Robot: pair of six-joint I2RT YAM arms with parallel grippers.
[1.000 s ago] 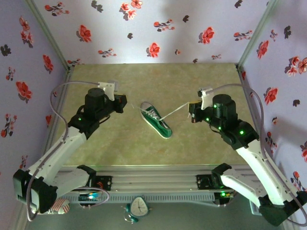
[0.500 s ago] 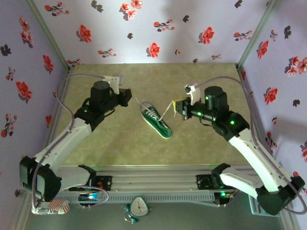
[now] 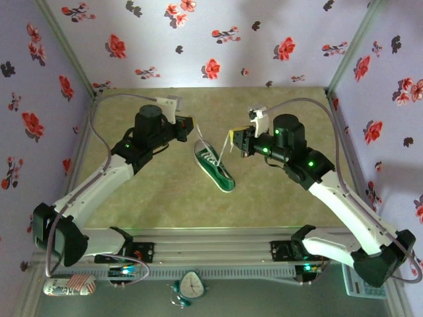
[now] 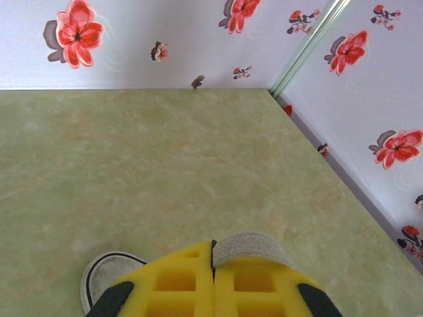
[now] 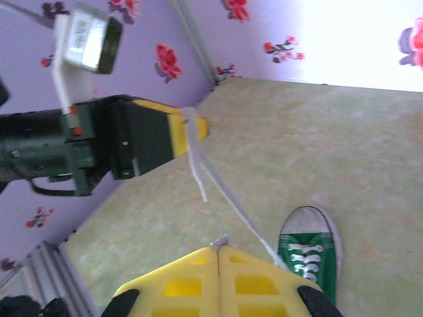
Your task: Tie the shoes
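Note:
The dark green sneaker (image 3: 215, 167) with white laces lies in the middle of the table, its white toe cap (image 3: 201, 144) pointing to the back. My left gripper (image 3: 192, 131) hovers just left of the toe, shut on a white lace (image 4: 248, 246) that wraps over one finger; the toe cap (image 4: 104, 279) shows below it. My right gripper (image 3: 232, 140) hangs just right of the shoe, shut on the other lace end (image 5: 220, 242). In the right wrist view the left gripper (image 5: 193, 125) holds a lace (image 5: 228, 193) that runs taut down to the sneaker (image 5: 307, 259).
Flowered walls (image 3: 218, 39) close in the table on three sides. Metal rails (image 3: 211, 249) run along the near edge, with an alarm clock (image 3: 192, 284) and a striped can (image 3: 69, 286) below them.
Both grippers have swung inward toward each other and toward the back, carrying their lace ends over the shoe's toe. The shoe has stayed put.

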